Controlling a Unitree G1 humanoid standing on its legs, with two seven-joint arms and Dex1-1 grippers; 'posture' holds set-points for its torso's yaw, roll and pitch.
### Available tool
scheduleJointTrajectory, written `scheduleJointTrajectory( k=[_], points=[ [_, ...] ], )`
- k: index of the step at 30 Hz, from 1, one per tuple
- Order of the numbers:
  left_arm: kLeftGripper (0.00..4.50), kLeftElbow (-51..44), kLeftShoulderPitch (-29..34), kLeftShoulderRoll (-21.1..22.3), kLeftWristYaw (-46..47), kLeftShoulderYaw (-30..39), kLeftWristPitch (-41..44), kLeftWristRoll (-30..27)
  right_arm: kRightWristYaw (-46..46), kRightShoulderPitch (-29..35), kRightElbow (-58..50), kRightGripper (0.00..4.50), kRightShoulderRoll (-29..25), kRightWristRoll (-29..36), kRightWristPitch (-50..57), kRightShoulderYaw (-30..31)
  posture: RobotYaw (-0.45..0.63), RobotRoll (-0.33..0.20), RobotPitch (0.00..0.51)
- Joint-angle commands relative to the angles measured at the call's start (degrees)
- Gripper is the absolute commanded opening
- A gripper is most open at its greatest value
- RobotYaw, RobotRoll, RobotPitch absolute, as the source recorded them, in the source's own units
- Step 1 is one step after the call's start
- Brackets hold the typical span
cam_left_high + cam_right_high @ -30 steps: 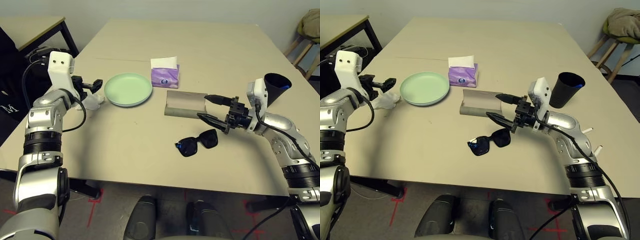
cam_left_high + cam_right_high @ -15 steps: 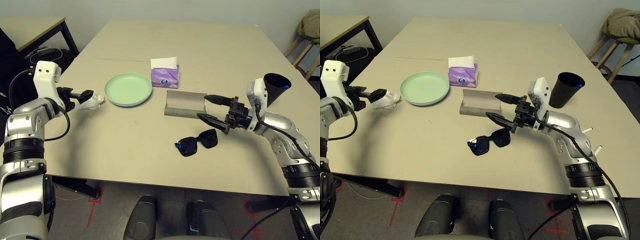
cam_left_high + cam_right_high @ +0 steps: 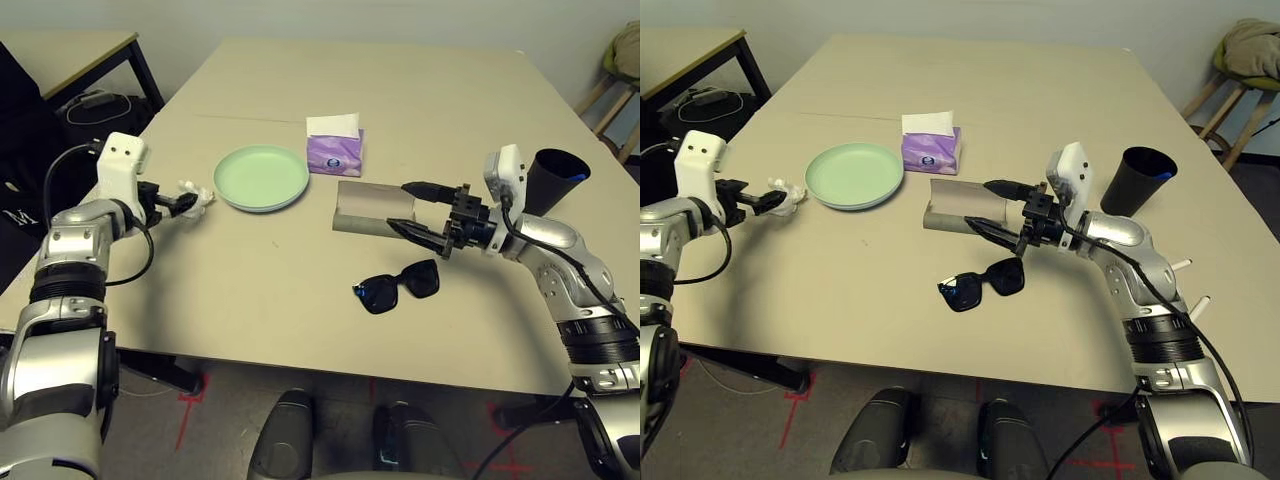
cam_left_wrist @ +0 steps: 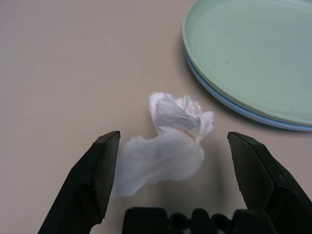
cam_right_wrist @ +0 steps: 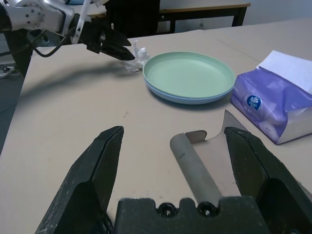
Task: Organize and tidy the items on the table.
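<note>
**Both grippers spread wide, one at the tissue, one at the glasses case**

The left gripper (image 4: 170, 190) stands with its two black fingers spread wide, holding nothing. The crumpled white tissue (image 4: 168, 144) lies on the table between the fingers and just ahead of them; whether either finger touches it I cannot tell. In the head views this gripper (image 3: 185, 203) sits low near the table's left edge, pointing toward the plates.

The right gripper (image 3: 418, 208) is also wide open and holds nothing. It points toward the robot's left, with its fingertips at the right end of the grey glasses case (image 3: 372, 207). In the right wrist view, the case (image 5: 195, 168) lies open between the two fingers, its rounded edge running toward the camera; I cannot tell whether it is touched.

Outward from the left gripper, just beyond the tissue, sits the mint green plate (image 3: 261, 177), stacked on a pale blue plate (image 4: 253, 114) whose rim shows underneath. Beside the plates, toward the middle of the table, stands the purple tissue box (image 3: 335, 148) with a white sheet sticking up from its top. The glasses case lies just in front of that box.

The black sunglasses (image 3: 396, 287) lie nearer the robot than the case, below the right gripper, apart from both. The black cup (image 3: 1141, 180) stands upright beyond the right forearm, near the right edge of the beige table (image 3: 400, 90).
</note>
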Motion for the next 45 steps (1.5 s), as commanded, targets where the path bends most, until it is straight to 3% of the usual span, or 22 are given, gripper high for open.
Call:
scheduleJointTrajectory(
  k=[1,12,13,16,25,36,45],
  points=[
    [4.48,4.51,-2.14,-0.79,-1.19,-1.26,-2.43,1.87,0.01,0.98,-1.29,4.5,-0.36,-0.04,-0.55,-0.29,0.21,0.0,0.071],
    [4.48,11.84,-5.02,-1.4,2.18,-1.72,-7.14,4.78,-0.58,2.19,-3.14,4.5,-0.61,0.28,-0.15,-0.8,0.2,0.0,0.074],
    [4.31,12.1,-5.04,-1.53,3.04,-1.51,-6.91,4.72,-0.67,2.1,-3.26,4.5,-0.57,0.32,-0.07,-0.79,0.2,0.0,0.074],
    [3.58,12.78,-5.16,-1.77,4.14,-1.2,-5.85,4.4,-0.8,1.9,-3.61,4.5,-0.55,0.5,0.19,-0.76,0.2,0.0,0.075],
    [0.13,13.14,-4.52,-2.01,4.64,-1.93,-5.85,4.96,-1.19,0.95,-4.01,4.5,-0.52,0.94,0.93,-0.77,0.2,0.0,0.075],
    [0.06,9.58,-5.49,-1.43,4.05,-0.86,-4.15,3.79,-2.26,1.14,-5.36,4.5,-0.28,1.3,1.94,-0.67,0.2,0.0,0.072],
    [0.06,-8.89,-3.16,-0.03,4.76,4.78,9.32,-1.54,-3.2,0.56,-4.3,4.5,0.56,1.17,1.14,-0.81,0.2,0.0,0.066]
  ],
)
